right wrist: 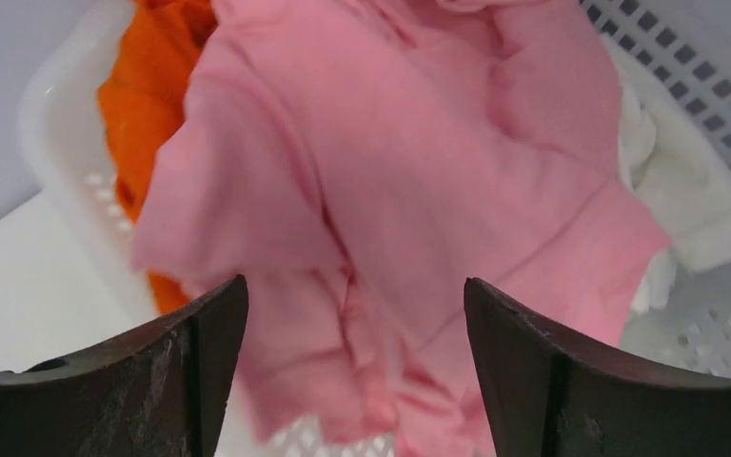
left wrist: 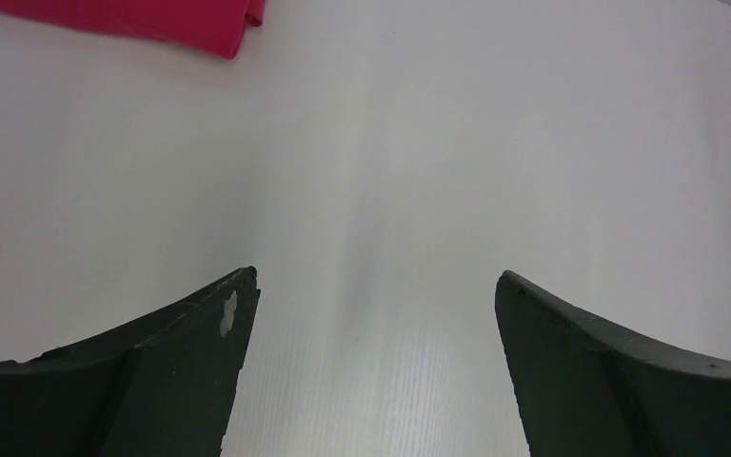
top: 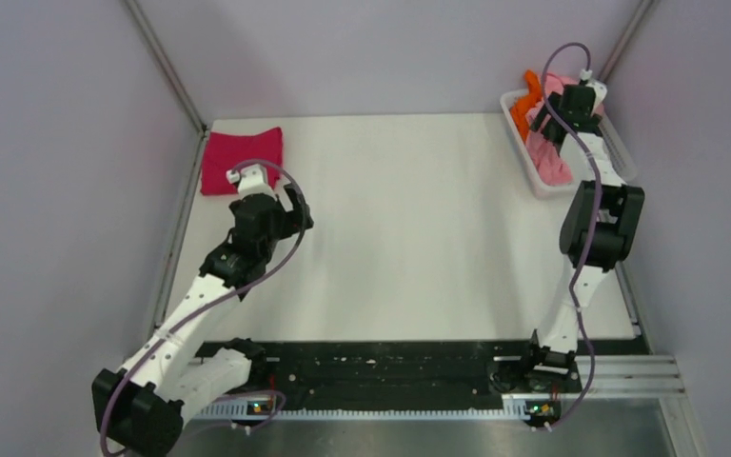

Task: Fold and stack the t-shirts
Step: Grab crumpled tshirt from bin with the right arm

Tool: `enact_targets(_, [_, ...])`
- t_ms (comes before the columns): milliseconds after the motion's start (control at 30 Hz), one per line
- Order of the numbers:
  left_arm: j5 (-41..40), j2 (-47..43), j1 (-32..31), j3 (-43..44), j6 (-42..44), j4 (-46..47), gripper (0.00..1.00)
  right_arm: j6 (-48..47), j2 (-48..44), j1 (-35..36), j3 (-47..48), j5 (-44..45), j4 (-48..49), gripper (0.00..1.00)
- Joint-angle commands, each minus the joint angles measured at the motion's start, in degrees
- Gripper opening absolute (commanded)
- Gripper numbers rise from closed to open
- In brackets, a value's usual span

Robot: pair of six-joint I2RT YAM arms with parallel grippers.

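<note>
A folded magenta-red t-shirt (top: 239,159) lies at the table's far left corner; its edge shows at the top of the left wrist view (left wrist: 152,21). My left gripper (left wrist: 376,281) is open and empty over bare table, just near of that shirt. A light pink t-shirt (right wrist: 390,190) lies crumpled in the white basket (top: 525,152) at the far right, on top of an orange shirt (right wrist: 152,86) and a white shirt (right wrist: 695,205). My right gripper (right wrist: 354,286) is open above the pink shirt, with the cloth beneath the jaws.
The basket's slatted wall (right wrist: 685,57) surrounds the shirts. Grey walls and metal corner posts (top: 167,71) close in the table at back and sides. A black rail (top: 381,367) runs along the near edge between the arm bases.
</note>
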Motion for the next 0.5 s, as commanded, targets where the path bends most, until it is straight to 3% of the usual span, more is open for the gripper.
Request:
enact_targets(0, [-0.82, 3.11, 0.0, 0.71, 1.11, 4.13, 0.99, -1.54, 8.3, -2.64, 12.62, 2.06, -1.94, 0.82])
enact_targets(233, [-1.74, 7.19, -0.02, 1.71, 1.29, 5.75, 0.99, -6.32, 17.95, -3.3, 21.15, -1.78, -2.77, 0.73])
enact_targets(300, [-1.95, 7.93, -0.02, 2.25, 1.24, 5.66, 0.99, -6.33, 18.9, -3.31, 22.01, -1.53, -2.83, 0.59])
enact_targets(400, [-1.56, 8.6, -0.02, 3.25, 1.12, 5.02, 0.99, -5.43, 18.2, -3.46, 23.0, 0.32, -2.78, 0.29])
enact_targets(467, [-1.23, 8.46, -0.02, 3.39, 1.07, 4.67, 0.99, -5.3, 16.32, -3.61, 23.81, 0.78, -2.8, 0.19])
